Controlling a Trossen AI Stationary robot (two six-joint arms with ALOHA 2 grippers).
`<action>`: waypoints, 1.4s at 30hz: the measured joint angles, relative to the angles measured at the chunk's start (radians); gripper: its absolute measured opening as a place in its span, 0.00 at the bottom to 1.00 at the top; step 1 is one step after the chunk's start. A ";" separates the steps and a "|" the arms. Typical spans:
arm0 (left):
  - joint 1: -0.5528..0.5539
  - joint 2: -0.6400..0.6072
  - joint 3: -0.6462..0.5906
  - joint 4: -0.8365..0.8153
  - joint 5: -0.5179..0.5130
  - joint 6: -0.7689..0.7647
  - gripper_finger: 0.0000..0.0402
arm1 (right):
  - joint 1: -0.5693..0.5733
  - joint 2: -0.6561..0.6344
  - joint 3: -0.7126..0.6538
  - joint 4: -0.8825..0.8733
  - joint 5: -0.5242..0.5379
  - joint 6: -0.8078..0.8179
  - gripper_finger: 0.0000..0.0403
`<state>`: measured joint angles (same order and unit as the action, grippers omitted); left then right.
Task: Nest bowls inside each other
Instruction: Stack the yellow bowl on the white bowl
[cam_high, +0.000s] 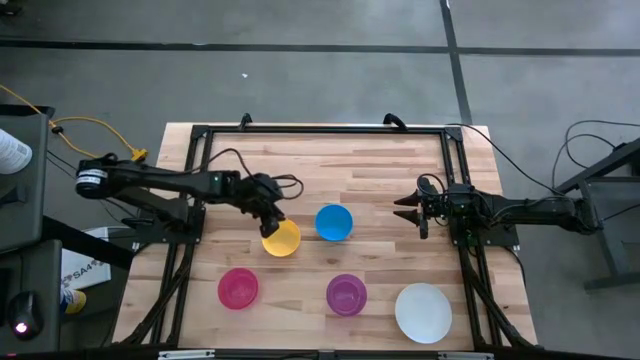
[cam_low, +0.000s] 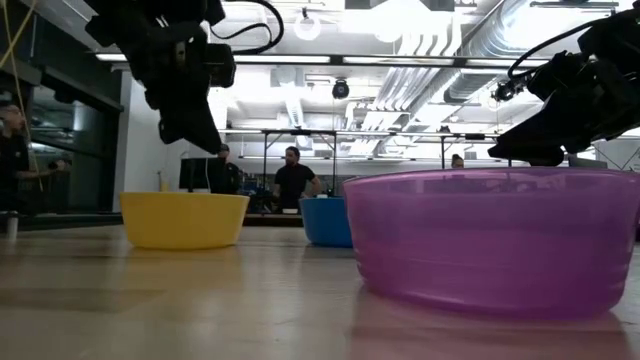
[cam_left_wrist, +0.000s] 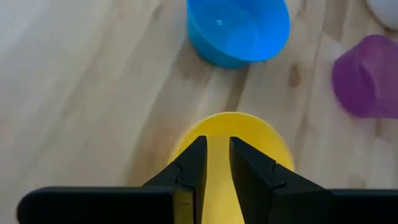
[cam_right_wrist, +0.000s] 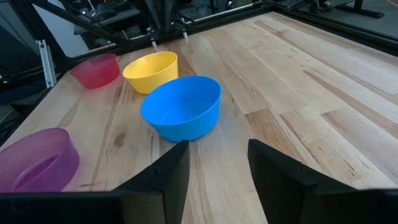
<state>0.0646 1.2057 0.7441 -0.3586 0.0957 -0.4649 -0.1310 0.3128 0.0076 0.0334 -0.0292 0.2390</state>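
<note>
high view and left wrist view only: white bowl (cam_high: 423, 312)

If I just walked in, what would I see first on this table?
Probably the colourful bowls on the wooden table: a yellow bowl and a blue bowl in the middle, with a pink bowl, a purple bowl and a bigger white bowl along the front. The left gripper hangs right over the yellow bowl's rim, while the right gripper waits open beside the blue one.
</note>
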 joint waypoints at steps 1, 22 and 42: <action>-0.008 0.012 0.011 -0.012 0.001 -0.014 0.17 | 0.000 0.000 0.000 0.000 0.000 0.000 0.39; -0.078 0.302 0.395 -0.537 -0.182 0.023 0.17 | 0.000 0.000 0.000 -0.001 0.000 0.000 0.39; -0.078 0.306 0.300 -0.429 -0.185 0.066 0.17 | 0.000 0.000 0.000 0.000 0.000 0.000 0.39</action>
<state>-0.0135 1.5116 1.0443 -0.7872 -0.0898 -0.3990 -0.1307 0.3127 0.0078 0.0334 -0.0291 0.2390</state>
